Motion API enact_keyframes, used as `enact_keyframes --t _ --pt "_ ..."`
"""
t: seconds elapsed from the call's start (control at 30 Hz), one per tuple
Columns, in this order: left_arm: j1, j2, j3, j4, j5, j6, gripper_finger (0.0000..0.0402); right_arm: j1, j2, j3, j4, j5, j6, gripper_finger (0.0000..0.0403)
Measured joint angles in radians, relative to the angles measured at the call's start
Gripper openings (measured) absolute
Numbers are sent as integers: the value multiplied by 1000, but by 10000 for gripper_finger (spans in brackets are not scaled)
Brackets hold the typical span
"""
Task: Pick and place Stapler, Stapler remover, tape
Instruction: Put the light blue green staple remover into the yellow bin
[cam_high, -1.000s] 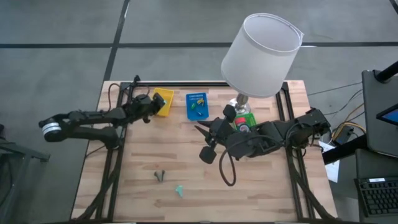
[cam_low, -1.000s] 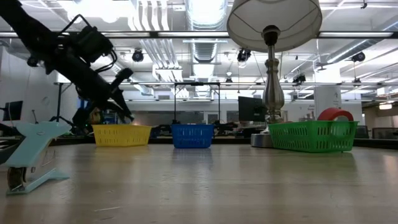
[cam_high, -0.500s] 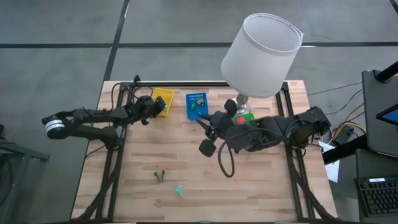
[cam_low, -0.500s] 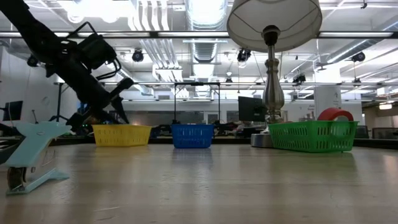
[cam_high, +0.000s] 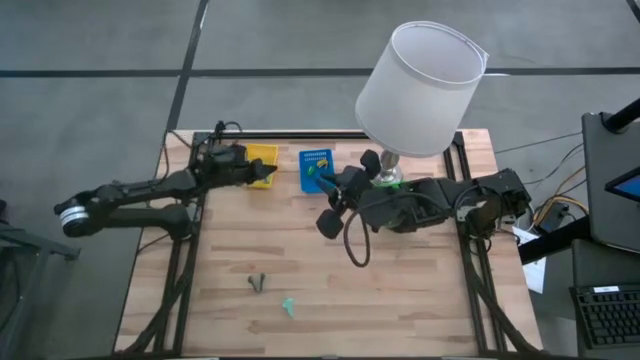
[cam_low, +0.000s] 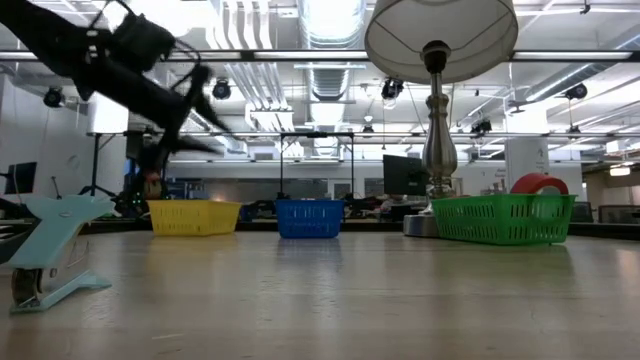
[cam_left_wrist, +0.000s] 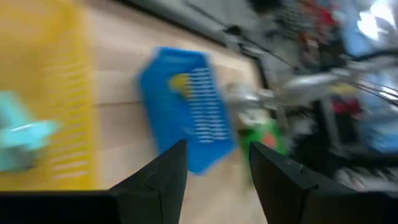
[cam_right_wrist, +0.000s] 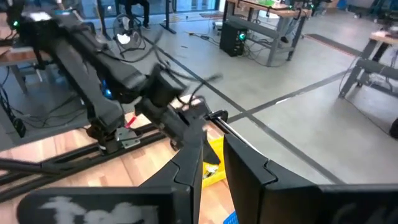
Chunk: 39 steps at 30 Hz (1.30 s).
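My left gripper (cam_high: 265, 172) (cam_low: 205, 110) (cam_left_wrist: 217, 146) stands open above the yellow basket (cam_high: 263, 160) (cam_low: 195, 217) at the far left. Its fingers are empty. A blurred teal thing (cam_left_wrist: 25, 137) lies inside that basket. My right gripper (cam_high: 322, 180) (cam_right_wrist: 214, 130) hangs high over the blue basket (cam_high: 315, 165) (cam_left_wrist: 186, 106), its fingers a narrow gap apart with nothing showing between them. A teal stapler (cam_high: 289, 305) (cam_low: 50, 250) and the small dark stapler remover (cam_high: 257, 283) lie on the near part of the table. Red tape (cam_low: 538, 184) sits in the green basket (cam_low: 500, 220).
A table lamp (cam_high: 420, 90) (cam_low: 440, 100) stands at the far right beside the green basket, its shade over my right arm. The three baskets line the far edge. Bare wood lies between them and the stapler. Black frame rails run along the table's sides.
My left gripper has opened over the yellow basket, then risen and rolled about its own line. My right gripper has moved toward the table's far edge, over the blue basket. The stapler and stapler remover on the near part of the table have stayed put.
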Motion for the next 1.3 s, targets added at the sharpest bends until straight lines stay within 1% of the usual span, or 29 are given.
enact_keyframes --t 0.07,0.2,0.27,0.37,0.4,0.47,0.57,0.63,0.7,0.8,0.9,1.0,1.1,1.23,1.3 --pt "0 -46 20 1 55 43 172 -12 0 -1 1 0 34 61" --pt "-3 -135 32 -13 210 76 172 -41 5 -6 3 -5 128 65" --pt "-16 -178 33 -33 303 77 172 -56 12 -10 4 -49 178 66" --pt "-53 -236 30 -107 444 80 172 -74 32 -17 4 -149 235 64" --pt "-70 -254 27 -133 479 80 172 -80 41 -19 5 -180 251 63" --pt "-115 -292 19 -162 505 75 172 -85 62 -25 5 -225 300 61" --pt "-194 -348 15 -194 468 61 172 -85 88 -33 5 -237 350 58" --pt "-247 -374 14 -244 441 61 172 -85 102 -46 8 -269 348 57" --pt "-299 -391 13 -306 404 69 172 -86 116 -75 4 -348 369 57" --pt "-371 -412 12 -396 337 56 172 -89 144 -134 8 -483 512 60" --pt "-435 -425 12 -448 270 53 172 -87 165 -194 5 -555 624 65" --pt "-480 -434 12 -458 226 42 172 -82 185 -244 23 -644 727 70" --pt "-510 -439 10 -458 223 30 172 -72 231 -283 89 -777 741 76" --pt "-525 -444 10 -456 198 14 172 -66 321 -319 247 -1029 801 89" --pt "-527 -444 10 -456 181 0 172 -66 374 -322 309 -1110 819 100"
